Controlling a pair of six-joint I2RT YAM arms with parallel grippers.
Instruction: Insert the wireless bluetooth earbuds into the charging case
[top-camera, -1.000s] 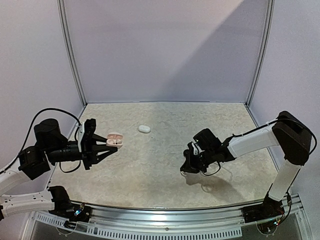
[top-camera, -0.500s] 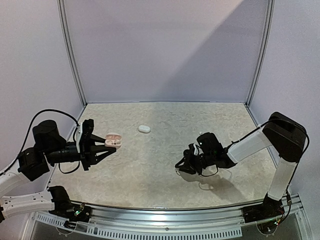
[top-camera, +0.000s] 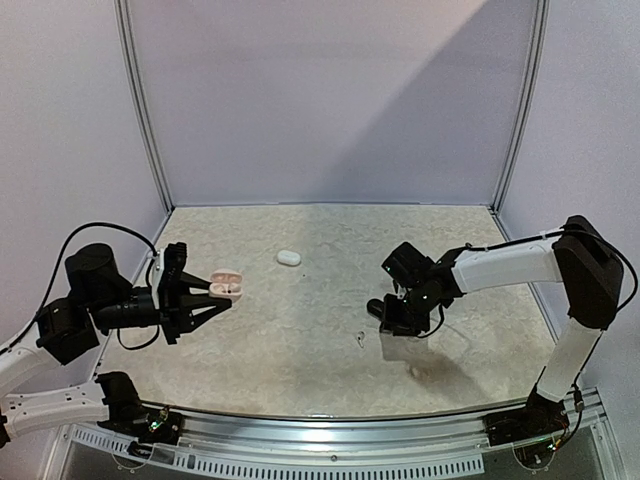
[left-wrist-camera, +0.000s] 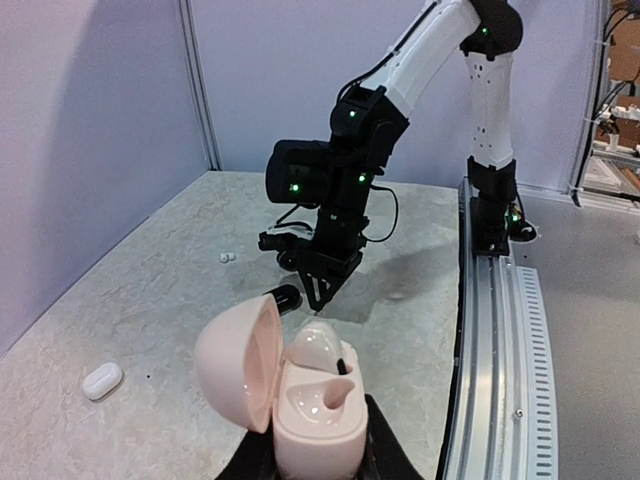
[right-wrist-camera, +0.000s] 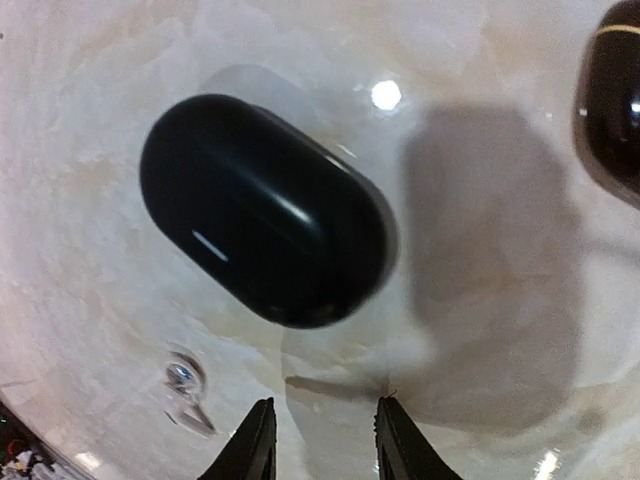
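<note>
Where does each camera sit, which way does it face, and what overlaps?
Top external: above and behind the bases, looking down over the table; both arms, left claw and right claw show.
Left wrist: on the left arm, facing across the table toward the right arm; its own fingers clamp the open pink case.
Right wrist: faces straight down at the black case; its parted fingertips show at the bottom edge.
Shared: pink case and white case in top and left wrist; black case in both wrist views.
</note>
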